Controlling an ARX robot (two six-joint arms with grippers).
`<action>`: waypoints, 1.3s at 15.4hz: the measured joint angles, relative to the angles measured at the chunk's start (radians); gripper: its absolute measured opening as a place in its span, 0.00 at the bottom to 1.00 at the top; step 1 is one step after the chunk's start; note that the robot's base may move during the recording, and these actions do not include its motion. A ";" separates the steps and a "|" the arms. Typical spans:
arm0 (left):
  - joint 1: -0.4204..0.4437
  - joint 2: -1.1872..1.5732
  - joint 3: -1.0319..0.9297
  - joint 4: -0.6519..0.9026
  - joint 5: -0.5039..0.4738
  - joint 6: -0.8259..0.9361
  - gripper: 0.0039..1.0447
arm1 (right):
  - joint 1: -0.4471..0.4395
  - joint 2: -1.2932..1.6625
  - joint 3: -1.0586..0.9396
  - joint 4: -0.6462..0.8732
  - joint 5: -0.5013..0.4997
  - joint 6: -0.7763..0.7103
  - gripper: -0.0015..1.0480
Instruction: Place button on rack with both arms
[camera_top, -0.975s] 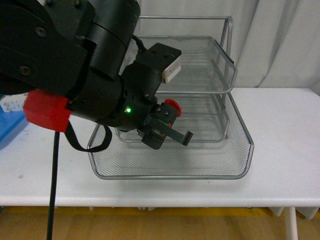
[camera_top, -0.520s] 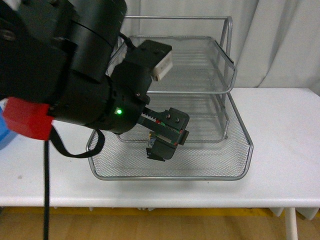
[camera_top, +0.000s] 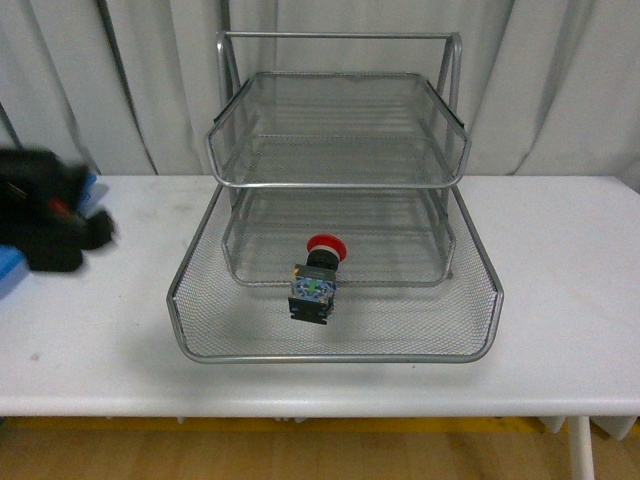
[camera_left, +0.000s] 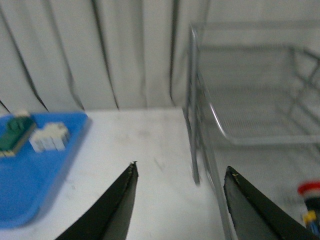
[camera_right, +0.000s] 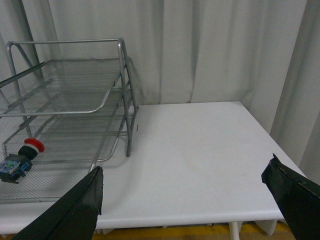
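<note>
Red-capped button (camera_top: 316, 275): one, in bottom tier of one wire rack (camera_top: 337, 186). Left gripper (camera_left: 181, 167), right gripper (camera_right: 186, 164): two, both spread, empty; left at table (camera_top: 560, 300) left edge, well apart from button.

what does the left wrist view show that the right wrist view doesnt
Only the left wrist view shows the flat blue plastic tray holding a white terminal block and a green-and-cream oblong component. Only the right wrist view shows the red-capped black push-button switch whole, plus a corner of the white table. Both show the silver wire-mesh rack, the switch's red cap and pale curtains.
</note>
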 joint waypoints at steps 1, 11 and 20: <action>0.030 -0.072 -0.012 0.016 0.012 -0.009 0.41 | 0.000 0.000 0.000 -0.003 0.000 0.000 0.94; 0.220 -0.547 -0.288 -0.232 0.229 -0.014 0.01 | 0.000 0.000 0.000 -0.002 0.000 0.000 0.94; 0.273 -0.966 -0.316 -0.602 0.271 -0.015 0.01 | 0.000 0.000 0.000 -0.002 0.000 0.000 0.94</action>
